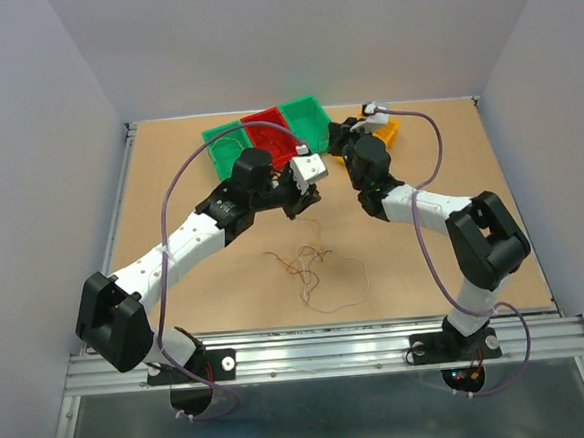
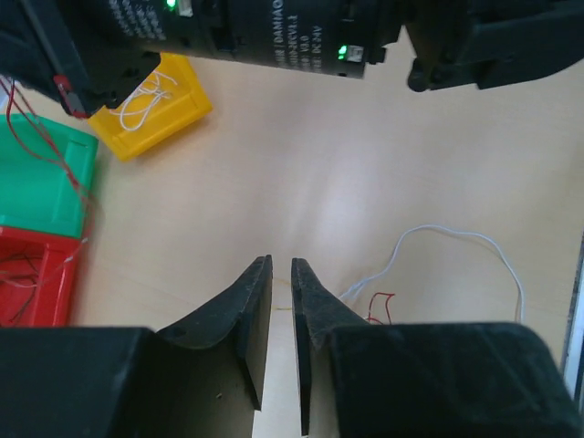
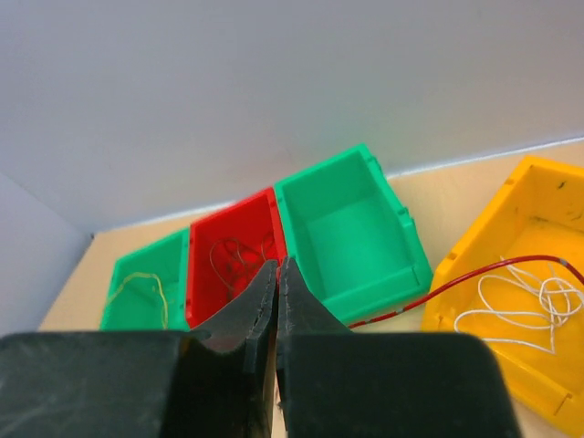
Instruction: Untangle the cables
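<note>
- One tangle of cables (image 1: 310, 261) lies at six o'clock of both grippers.
- At twelve o'clock: two green bins (image 3: 351, 242), one red bin (image 3: 203, 274), one yellow bin (image 3: 511, 210).
- The left gripper (image 2: 281, 263) has its jaws narrowly spread; the right gripper (image 3: 277, 265) has them pressed together.

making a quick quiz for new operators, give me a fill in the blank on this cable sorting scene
1. The coiled white wire lies in the ____ bin.
2. The bin between the small green bin and the large green bin is ____.
3. The right fingers are ____.
4. The loose tangle of cables lies on the ____, outside every bin.

Missing words: yellow; red; shut; table.
</note>
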Action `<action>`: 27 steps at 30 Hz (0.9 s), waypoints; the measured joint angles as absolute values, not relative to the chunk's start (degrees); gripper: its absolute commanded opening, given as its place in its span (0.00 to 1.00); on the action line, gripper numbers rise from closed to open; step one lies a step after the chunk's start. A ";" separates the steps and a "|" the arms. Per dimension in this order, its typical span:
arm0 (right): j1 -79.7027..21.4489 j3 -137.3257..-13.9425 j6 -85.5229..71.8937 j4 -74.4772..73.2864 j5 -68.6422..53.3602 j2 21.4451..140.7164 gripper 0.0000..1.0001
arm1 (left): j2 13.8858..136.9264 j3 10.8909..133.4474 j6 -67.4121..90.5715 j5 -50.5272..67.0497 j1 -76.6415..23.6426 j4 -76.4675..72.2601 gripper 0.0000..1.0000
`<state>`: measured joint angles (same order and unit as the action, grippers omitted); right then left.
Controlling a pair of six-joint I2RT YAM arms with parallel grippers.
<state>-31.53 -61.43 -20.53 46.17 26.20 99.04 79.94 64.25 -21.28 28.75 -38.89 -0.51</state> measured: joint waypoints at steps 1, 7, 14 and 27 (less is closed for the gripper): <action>-31.44 -61.95 -20.49 45.30 24.91 99.72 0.01 | 79.66 64.01 -21.12 28.91 -38.89 -0.08 0.24; -31.33 -62.19 -18.22 37.36 16.62 103.00 0.01 | 79.09 62.15 -18.24 30.13 -35.90 -1.26 0.22; -31.33 -63.55 -14.74 31.77 13.58 103.50 0.01 | 78.76 60.23 -12.27 29.67 -25.41 -7.68 0.27; -31.33 -83.57 -0.49 32.93 23.77 114.21 0.01 | 77.71 56.86 -8.08 26.30 -22.02 -14.96 0.29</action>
<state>-31.33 -83.57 -0.49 32.93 23.77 114.21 77.71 56.86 -8.08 26.30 -22.02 -14.96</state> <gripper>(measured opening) 0.022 0.284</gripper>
